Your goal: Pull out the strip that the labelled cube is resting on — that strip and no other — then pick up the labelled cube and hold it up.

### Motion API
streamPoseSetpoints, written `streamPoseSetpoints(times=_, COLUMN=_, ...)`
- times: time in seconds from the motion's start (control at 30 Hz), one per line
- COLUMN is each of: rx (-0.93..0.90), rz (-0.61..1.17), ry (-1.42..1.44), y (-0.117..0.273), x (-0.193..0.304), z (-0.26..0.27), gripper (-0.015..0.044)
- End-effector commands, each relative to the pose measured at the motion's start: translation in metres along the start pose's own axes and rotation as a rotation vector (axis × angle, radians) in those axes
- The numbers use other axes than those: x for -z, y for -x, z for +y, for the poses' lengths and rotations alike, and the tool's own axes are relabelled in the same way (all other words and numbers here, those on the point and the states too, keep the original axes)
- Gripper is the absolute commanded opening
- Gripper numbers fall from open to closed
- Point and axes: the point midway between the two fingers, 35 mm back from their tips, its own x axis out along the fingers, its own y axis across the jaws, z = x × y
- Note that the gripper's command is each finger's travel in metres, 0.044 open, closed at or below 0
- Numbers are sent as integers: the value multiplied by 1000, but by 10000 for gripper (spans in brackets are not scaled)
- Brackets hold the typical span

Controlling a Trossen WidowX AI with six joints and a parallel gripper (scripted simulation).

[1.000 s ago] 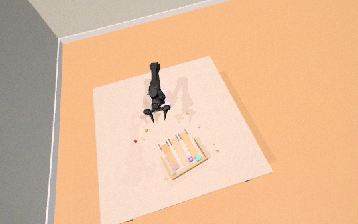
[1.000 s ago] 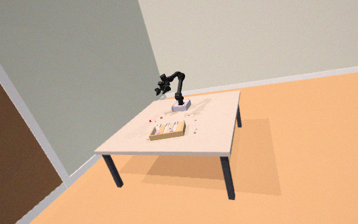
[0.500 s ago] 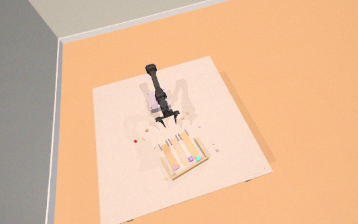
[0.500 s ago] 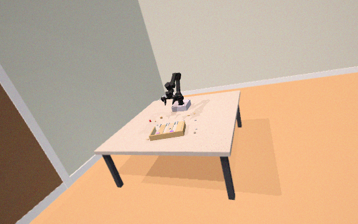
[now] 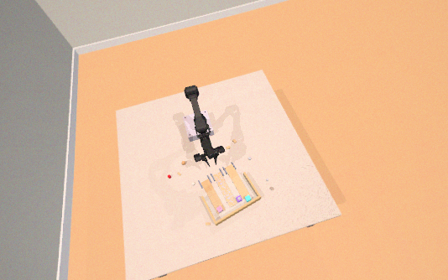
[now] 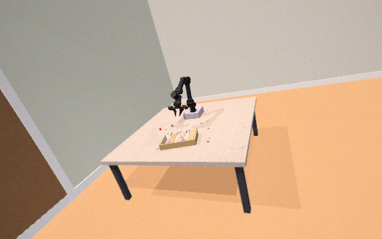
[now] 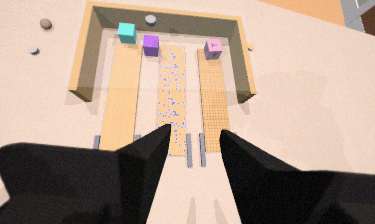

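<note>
Wrist view, left to right:

1. A grey pebble (image 7: 46, 23) and a small white ball (image 7: 34, 50) lie on the table outside the tray's left wall.
2. The wooden tray (image 7: 80, 60) is a three-walled frame, open on the side facing the gripper.
3. A cyan cube (image 7: 126, 32) sits at the far end of the plain tan strip (image 7: 120, 95).
4. A purple cube (image 7: 151, 44) stands just right of the cyan cube, at the far left corner of the blue-speckled strip (image 7: 172, 95). Whether it rests on that strip cannot be determined.
5. A small grey ball (image 7: 150, 19) lies against the tray's back wall.
6. The pink cube (image 7: 214, 49) rests on the far end of the grid-patterned strip (image 7: 214, 100). Its top face shows a faint mark, too small to read.
7. Grey end tabs (image 7: 189, 150) project from the near ends of the strips.

The gripper (image 7: 195, 131) hovers above the table just short of the strip ends. Its fingers are partly closed, with a gap between them and nothing held. The left fingertip overlaps the speckled strip's near end; the right fingertip overlaps the grid-patterned strip's near end.
</note>
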Motion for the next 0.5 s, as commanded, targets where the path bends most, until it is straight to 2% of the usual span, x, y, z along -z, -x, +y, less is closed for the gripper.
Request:
streamPoseSetpoints(times=0.0, rx=-2, rz=192, ry=49, y=-31, x=-4, z=-23, gripper=59)
streamPoseSetpoints(times=0.07, rx=-12, rz=273, ry=67, y=-44, x=-3, z=-33, gripper=6)
streamPoseSetpoints(times=0.1, rx=-19, rz=313, ry=75, y=-50, x=-2, z=-38, gripper=0)
streamPoseSetpoints(times=0.37, rx=-99, rz=632, ry=108, y=-101, x=22, z=-77, gripper=0)
streamPoseSetpoints(times=0.47, rx=-108, rz=658, ry=109, y=-105, x=26, z=-80, gripper=0)
